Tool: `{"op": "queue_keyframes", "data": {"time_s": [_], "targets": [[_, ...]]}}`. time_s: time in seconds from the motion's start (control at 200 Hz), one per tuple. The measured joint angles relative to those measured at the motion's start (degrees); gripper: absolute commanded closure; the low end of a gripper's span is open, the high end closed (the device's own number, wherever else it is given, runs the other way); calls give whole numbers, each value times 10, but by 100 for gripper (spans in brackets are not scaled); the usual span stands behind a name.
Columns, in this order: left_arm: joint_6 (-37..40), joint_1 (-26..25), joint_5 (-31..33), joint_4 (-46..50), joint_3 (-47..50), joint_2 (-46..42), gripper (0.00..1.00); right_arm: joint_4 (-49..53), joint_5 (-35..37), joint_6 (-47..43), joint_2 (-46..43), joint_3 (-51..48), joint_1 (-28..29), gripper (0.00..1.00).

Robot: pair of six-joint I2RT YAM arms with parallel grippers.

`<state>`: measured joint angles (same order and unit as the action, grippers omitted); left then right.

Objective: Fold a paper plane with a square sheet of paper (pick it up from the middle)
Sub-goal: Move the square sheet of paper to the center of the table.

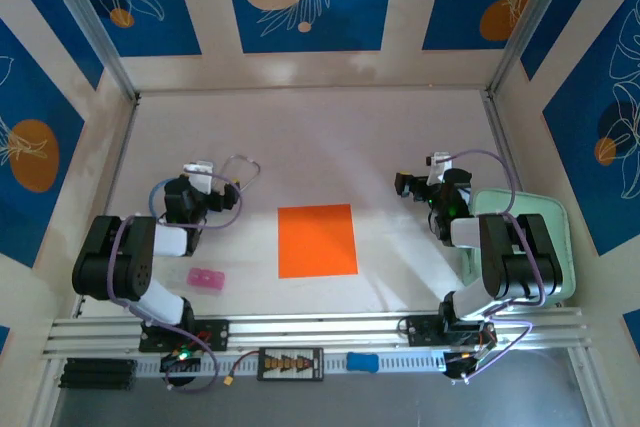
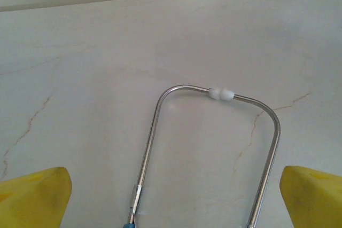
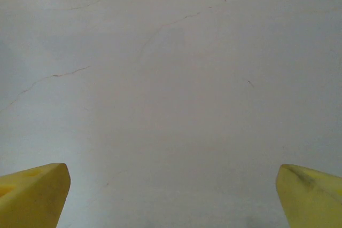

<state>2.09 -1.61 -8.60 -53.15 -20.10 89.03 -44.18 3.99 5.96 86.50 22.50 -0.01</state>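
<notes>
Here, the left gripper (image 2: 171, 198) hangs empty, jaws apart, near a pink block (image 1: 206, 279). The sheet (image 1: 317, 240) lies flat, unfolded, mid-table, well apart from both grippers. The right gripper (image 3: 171, 196), jaws apart, hangs by a tray (image 1: 562, 215). Folding looks unstarted; next, reach for the sheet's middle.

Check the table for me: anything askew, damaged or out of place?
The square sheet of paper lies flat and uncreased mid-table. One oddity: a bent metal tube loop sits just ahead of the open left gripper, and it looks unrelated to folding.
</notes>
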Motion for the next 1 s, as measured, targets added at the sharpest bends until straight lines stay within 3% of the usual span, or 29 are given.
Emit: {"op": "queue_keyframes", "data": {"time_s": [1.0], "targets": [[0, 0, 0, 0, -1, 0, 0, 0, -21, 0, 4, 11, -8, 1]]}}
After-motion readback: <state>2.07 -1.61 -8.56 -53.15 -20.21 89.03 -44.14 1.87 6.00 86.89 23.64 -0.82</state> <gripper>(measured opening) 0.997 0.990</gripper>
